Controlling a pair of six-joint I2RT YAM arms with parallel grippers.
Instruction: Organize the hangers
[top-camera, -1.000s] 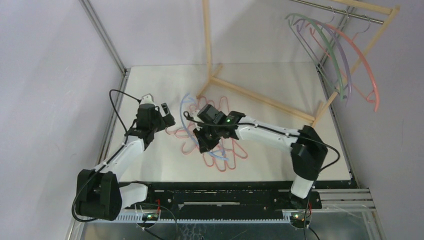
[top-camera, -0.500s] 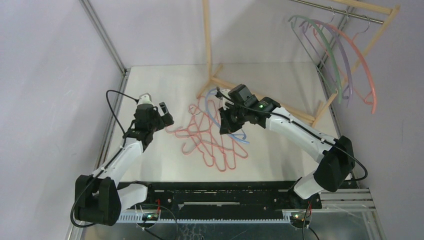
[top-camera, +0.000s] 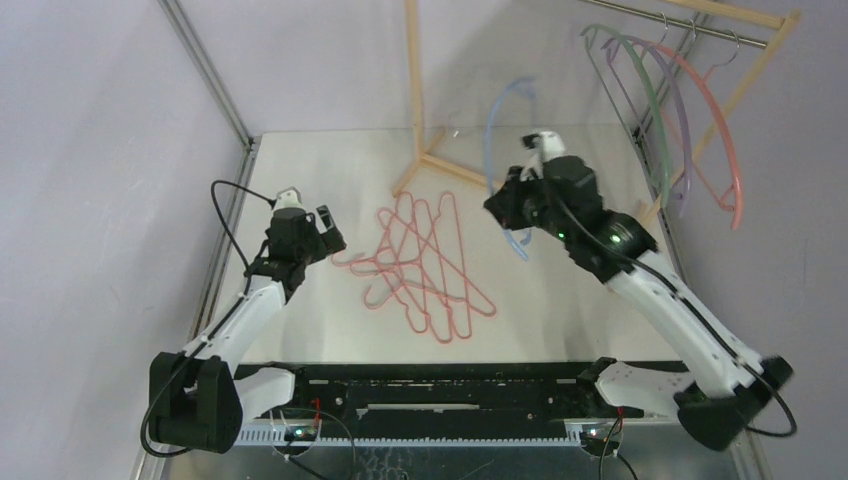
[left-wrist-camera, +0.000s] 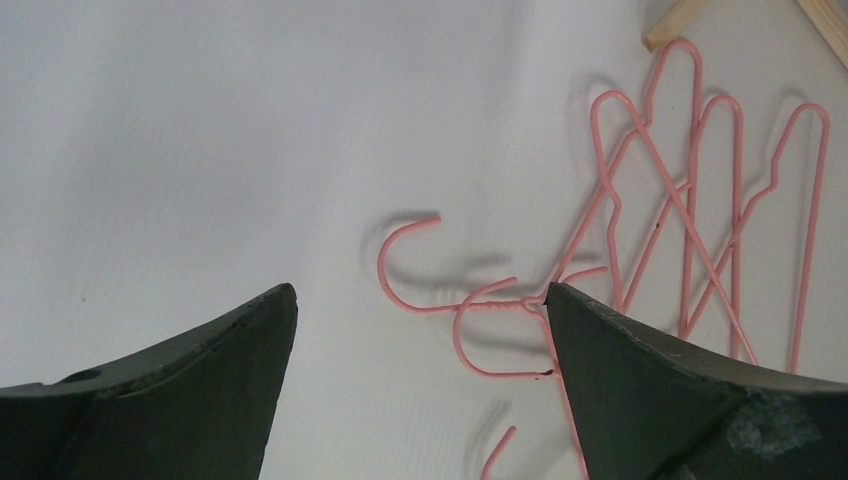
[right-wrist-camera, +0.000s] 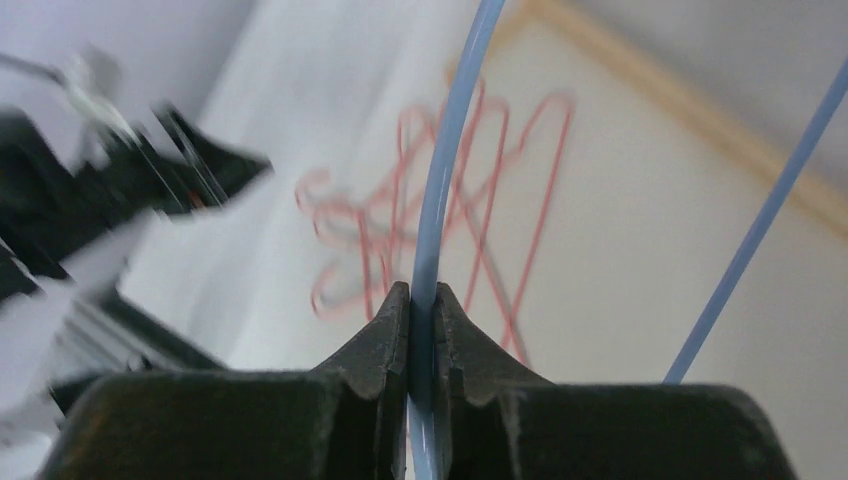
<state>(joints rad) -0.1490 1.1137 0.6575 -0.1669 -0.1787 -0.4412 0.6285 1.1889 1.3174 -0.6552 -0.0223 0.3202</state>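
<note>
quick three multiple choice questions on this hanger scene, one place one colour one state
1. The pink hangers lie: A hanging up; B on the table; C in a box.
2. The hanger in the right gripper is: A blue; B green; C salmon.
3. The left gripper is: A shut on a hanger; B open and empty; C out of view.
Key: 1 B, they sprawl on the white tabletop; 2 A, the blue hanger is pinched between its jaws; 3 B, its jaws stand wide apart, nothing between.

Open table (top-camera: 320, 170) around pink hangers (top-camera: 425, 265); wooden rack foot (top-camera: 455, 170) behind.
</note>
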